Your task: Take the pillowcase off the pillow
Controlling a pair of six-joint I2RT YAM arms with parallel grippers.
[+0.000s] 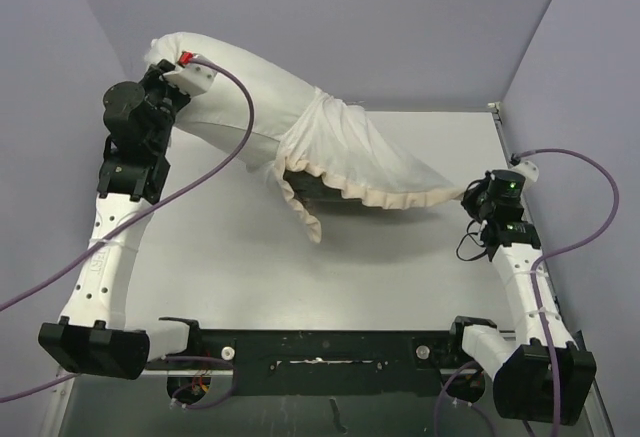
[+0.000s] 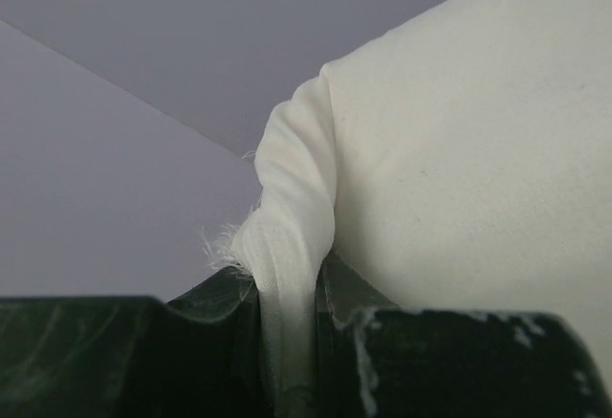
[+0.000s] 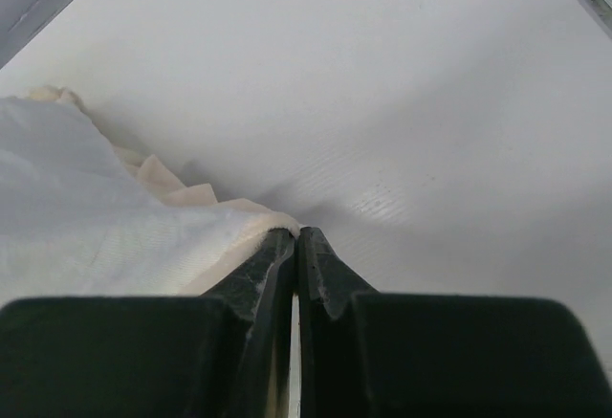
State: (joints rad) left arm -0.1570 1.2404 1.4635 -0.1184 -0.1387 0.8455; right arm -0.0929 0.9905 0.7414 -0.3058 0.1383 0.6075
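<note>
Two grippers hold on. The left gripper (image 1: pixel 168 75), far left, pinches a corner of the pillow (image 1: pixel 250 97) up high. The right gripper (image 1: pixel 472 197), at the right, squeezes the frill of the pillowcase (image 1: pixel 360 157), which covers only the pillow's right end. The thin frill could slip out if the pull is hard; so could the corner. Count: one pillow, one pillowcase, two grippers.

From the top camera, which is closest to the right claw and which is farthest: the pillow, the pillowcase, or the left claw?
1. The pillowcase: its frilly corner is pinched in the right claw, on the right.
2. The pillow: plump and white, middle-left, farther back.
3. The left claw: far left, gripping the pillow's far corner.
</note>
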